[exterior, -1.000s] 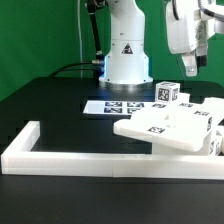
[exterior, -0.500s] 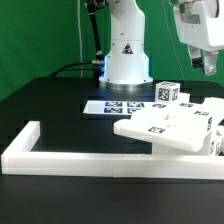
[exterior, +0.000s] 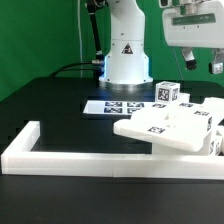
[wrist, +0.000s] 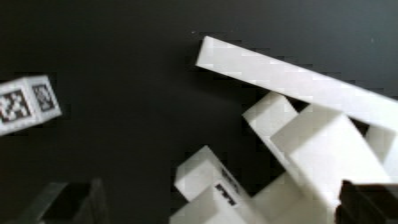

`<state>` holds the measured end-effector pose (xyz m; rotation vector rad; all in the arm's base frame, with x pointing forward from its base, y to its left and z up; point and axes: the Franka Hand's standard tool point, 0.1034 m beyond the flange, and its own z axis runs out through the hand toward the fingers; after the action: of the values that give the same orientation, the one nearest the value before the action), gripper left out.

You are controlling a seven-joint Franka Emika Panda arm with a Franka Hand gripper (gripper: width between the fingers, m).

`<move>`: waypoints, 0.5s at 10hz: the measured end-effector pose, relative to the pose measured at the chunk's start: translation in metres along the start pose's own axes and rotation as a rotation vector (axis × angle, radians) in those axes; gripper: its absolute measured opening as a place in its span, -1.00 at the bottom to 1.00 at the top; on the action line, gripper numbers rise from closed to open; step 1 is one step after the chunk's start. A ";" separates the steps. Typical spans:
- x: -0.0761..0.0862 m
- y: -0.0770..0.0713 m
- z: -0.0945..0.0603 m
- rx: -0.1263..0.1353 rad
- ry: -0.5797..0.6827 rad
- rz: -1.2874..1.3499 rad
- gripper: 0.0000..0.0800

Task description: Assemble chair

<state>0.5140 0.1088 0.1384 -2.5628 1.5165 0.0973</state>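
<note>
- Chair build is looking barely started, if you ask me: the white chair parts (exterior: 175, 128) are sitting in one loose heap on the black worktop (exterior: 55, 100), and I'm not spotting any two that are clearly joined.
- The heap is lying just inside the white border rail (exterior: 60, 155), toward the exterior view's right end of it, with a big flat slab (exterior: 160, 128) on top and a small tagged block (exterior: 166, 94) poking up behind.
- The marker board (exterior: 118, 106) is lying flat just behind the heap, nothing on it.
- The claw (exterior: 201, 66) is hanging well above the heap, jaws spread wide, carrying nothing.
- The wrist view is looking down on slabs and bars (wrist: 302, 130) lying over one another, so it's hard telling which piece is which.
- Still left, I'm guessing: pretty much everything, from picking a first part to fitting legs and back.
</note>
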 end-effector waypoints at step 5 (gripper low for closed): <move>0.000 0.026 0.003 -0.024 0.000 -0.714 0.62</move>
<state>0.4912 0.0966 0.1323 -2.9402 0.5259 0.0237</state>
